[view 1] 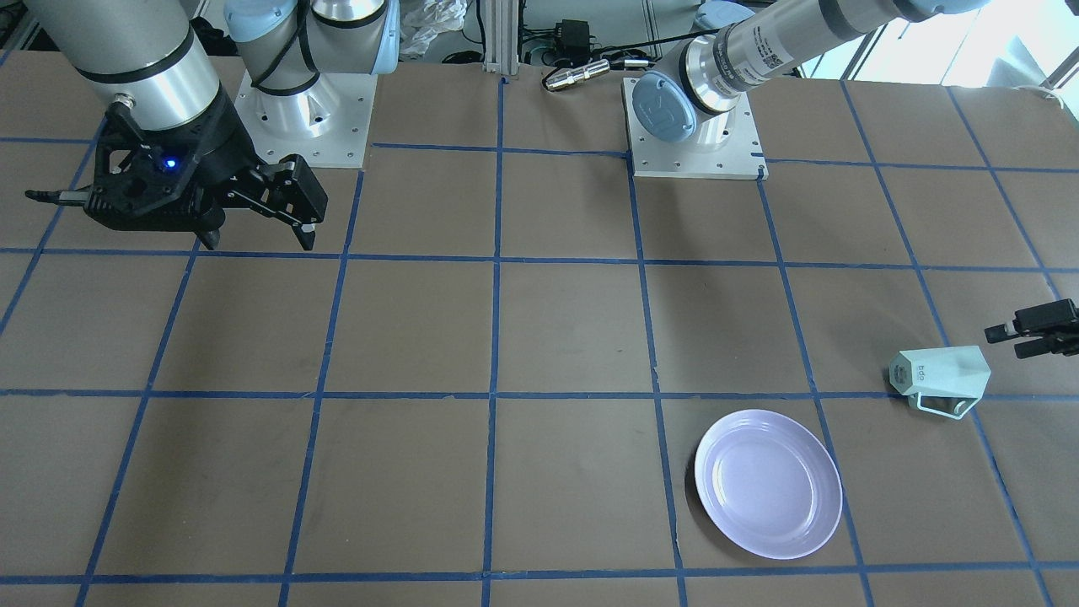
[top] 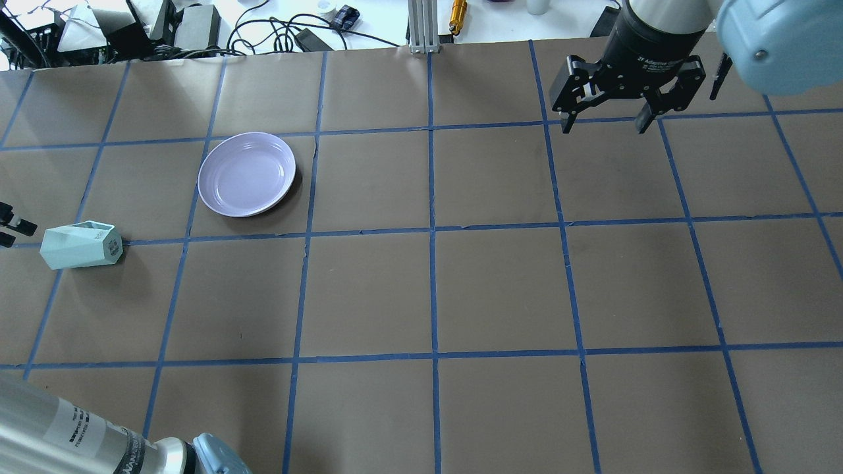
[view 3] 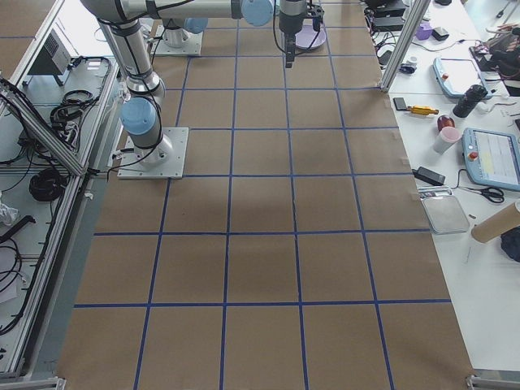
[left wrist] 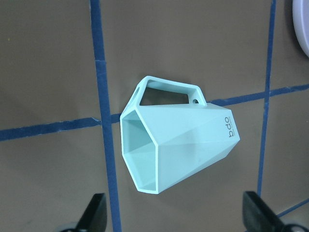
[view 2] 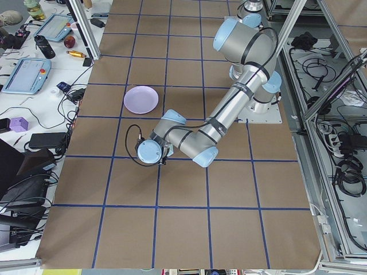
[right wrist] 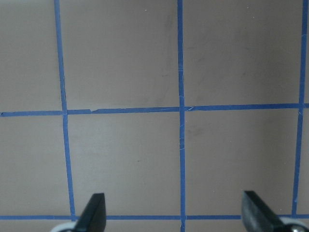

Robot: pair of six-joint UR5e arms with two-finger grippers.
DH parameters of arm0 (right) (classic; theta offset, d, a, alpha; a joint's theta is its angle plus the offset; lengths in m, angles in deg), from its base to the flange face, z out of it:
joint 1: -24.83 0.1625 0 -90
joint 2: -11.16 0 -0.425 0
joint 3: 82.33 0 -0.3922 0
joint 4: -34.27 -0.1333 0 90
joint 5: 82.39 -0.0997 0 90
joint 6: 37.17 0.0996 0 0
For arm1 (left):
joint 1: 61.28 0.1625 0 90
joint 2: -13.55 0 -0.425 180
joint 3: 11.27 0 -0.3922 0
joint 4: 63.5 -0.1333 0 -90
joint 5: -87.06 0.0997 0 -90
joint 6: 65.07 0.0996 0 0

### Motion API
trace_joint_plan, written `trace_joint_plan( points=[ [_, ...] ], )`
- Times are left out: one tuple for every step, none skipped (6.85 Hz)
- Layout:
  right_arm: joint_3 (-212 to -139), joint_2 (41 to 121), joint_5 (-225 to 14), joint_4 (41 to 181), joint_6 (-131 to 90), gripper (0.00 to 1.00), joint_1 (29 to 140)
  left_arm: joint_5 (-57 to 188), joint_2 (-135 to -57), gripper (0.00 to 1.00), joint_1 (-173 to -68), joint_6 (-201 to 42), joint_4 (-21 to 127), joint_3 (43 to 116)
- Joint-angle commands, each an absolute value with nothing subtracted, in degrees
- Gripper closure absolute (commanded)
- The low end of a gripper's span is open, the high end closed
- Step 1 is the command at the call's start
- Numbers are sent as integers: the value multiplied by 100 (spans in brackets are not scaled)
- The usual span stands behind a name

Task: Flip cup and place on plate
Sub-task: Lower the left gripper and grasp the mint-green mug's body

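– At 8 o'clock from the plate (top: 247,173) in the overhead view, on the bare table (top: 500,289): the cup (top: 80,245). It lies on its side, well apart from the plate. Mouth to 9 o'clock, base to 3, handle at 12.
– Progress?
– Nothing done, I'd say. Cup not gripped, not flipped; the plate holds nothing. Whole job left: grab, turn it over, carry to the plate, let go.
– Left gripper (top: 10,225)?
– Just beside the cup's mouth, at its 9 o'clock. Spread wide, grasping nothing. Its wrist view puts the cup ahead of the fingers (left wrist: 94,215), not between them.
– Right gripper (top: 606,122)?
– Well apart, toward the table's 2 o'clock. Hovering, spread too, nothing in it.
– Hard to see?
– Left gripper is cut by the edge in the overhead and front views; the wrist view shows fingertips only. In the left side view the near arm (view 2: 229,114) covers the cup. In the right side view no cup shows, and the plate is tiny and partly behind the gripper. The left fingers don't touch the table.
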State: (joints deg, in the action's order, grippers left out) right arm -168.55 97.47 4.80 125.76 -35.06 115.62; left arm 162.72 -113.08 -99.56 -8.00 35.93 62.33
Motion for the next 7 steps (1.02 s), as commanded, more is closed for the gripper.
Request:
trace_joint_plan(
  points=[
    [-16855, 9747, 480, 12576, -3506, 0, 11562, 15853, -11634, 0, -9784, -532, 4203, 6194],
    [-16855, 9747, 480, 12576, -3506, 0, 11562, 15826, -11740, 0, -9784, -461, 4397, 6124],
    [-16855, 9747, 480, 12576, -3506, 0, 11562, 15695, -11854, 2, -9784, -295, 4591, 6002],
    [-16855, 9747, 480, 12576, -3506, 0, 11562, 15641, -11994, 2, -9792, -128, 4697, 5853],
    [-16855, 9747, 480, 12576, -3506, 0, 11562, 15449, -12091, 2, -9801, 13, 4811, 5755],
    [-16855, 9747, 480, 12576, -3506, 0, 11562, 15273, -12162, 6, -9810, 180, 4821, 5728],
    [-16855, 9747, 480, 12576, -3506, 0, 11562, 15219, -12232, 11, -9819, 355, 4978, 5728]
  ],
)
